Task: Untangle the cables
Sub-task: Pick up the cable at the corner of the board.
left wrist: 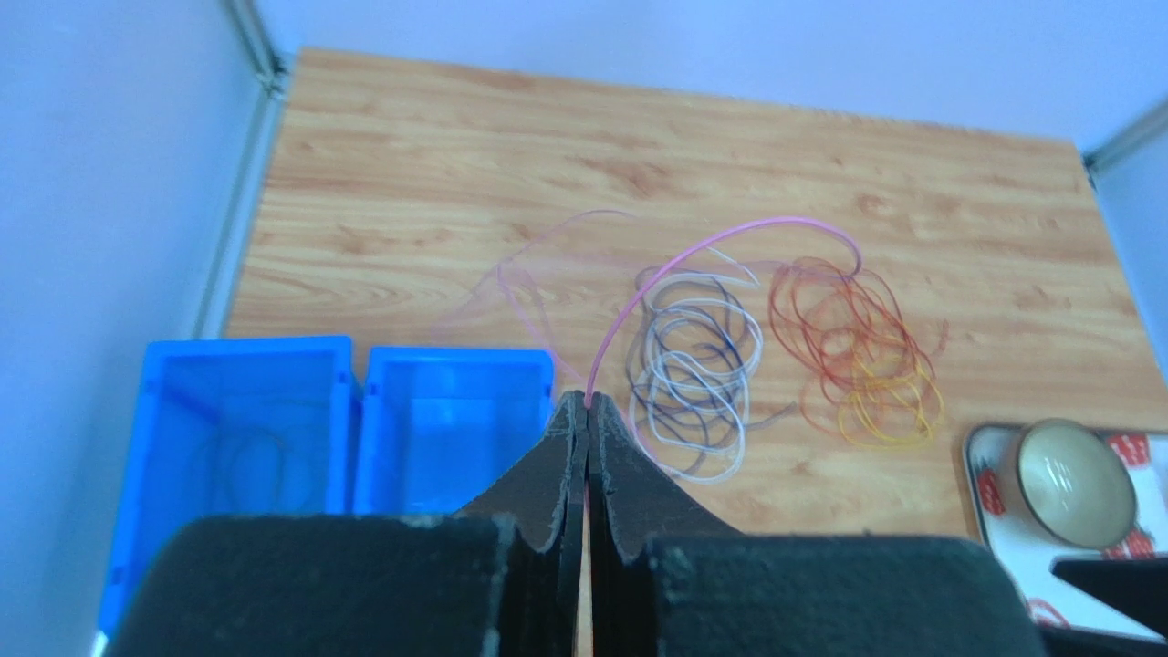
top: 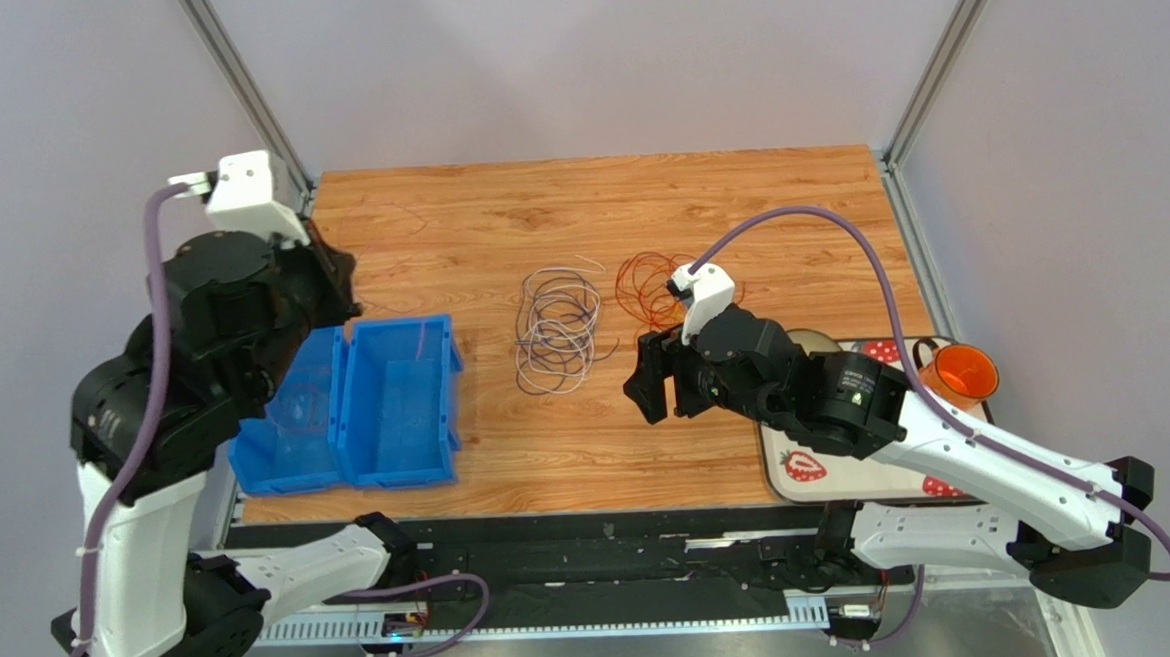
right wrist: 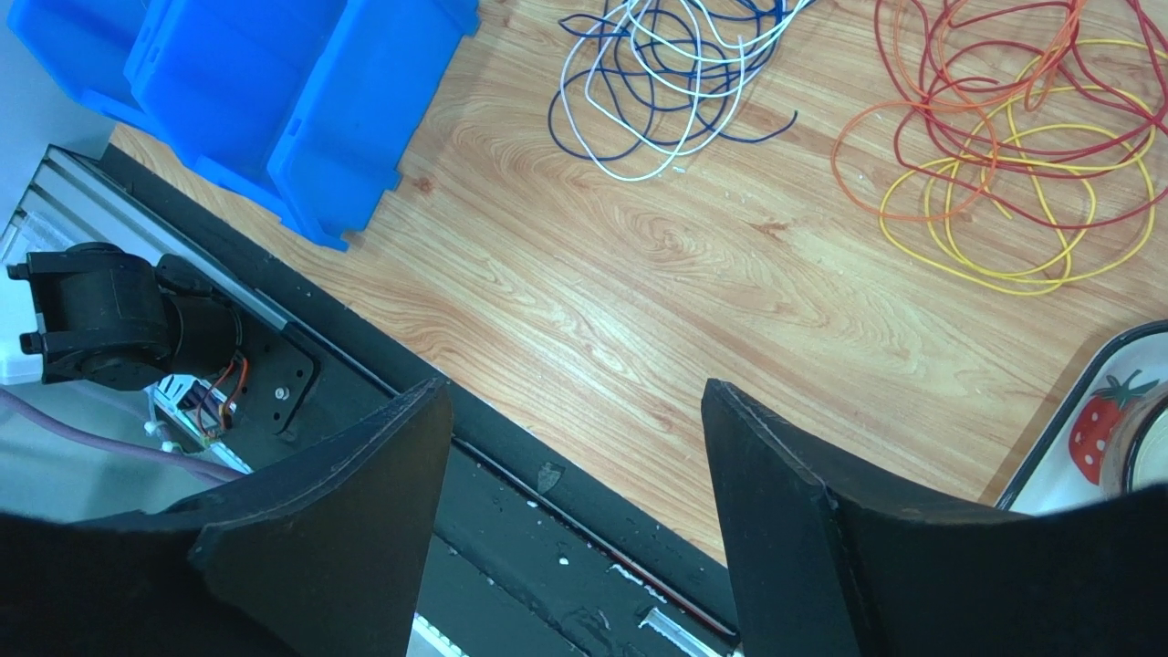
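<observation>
The cables lie in two loose bundles mid-table. A white and dark purple bundle [top: 558,330] also shows in the left wrist view [left wrist: 695,370] and the right wrist view [right wrist: 672,69]. A red-orange and yellow bundle [top: 661,283] lies right of it [left wrist: 857,349] [right wrist: 1015,151]. My left gripper [left wrist: 587,400] is raised high at the left, above the bins, and is shut on a thin pink wire [left wrist: 713,247]. The wire arcs up and over, its end loose in the air. My right gripper [top: 658,393] [right wrist: 576,397] is open and empty, near the table's front edge, in front of the bundles.
Two blue bins [top: 347,409] [left wrist: 453,424] stand at the front left; the left one holds a dark wire [left wrist: 247,459]. A strawberry-print tray [top: 801,460] with a bowl [left wrist: 1076,479] and an orange cup [top: 965,373] sits at the front right. The black rail runs along the near edge [right wrist: 549,520].
</observation>
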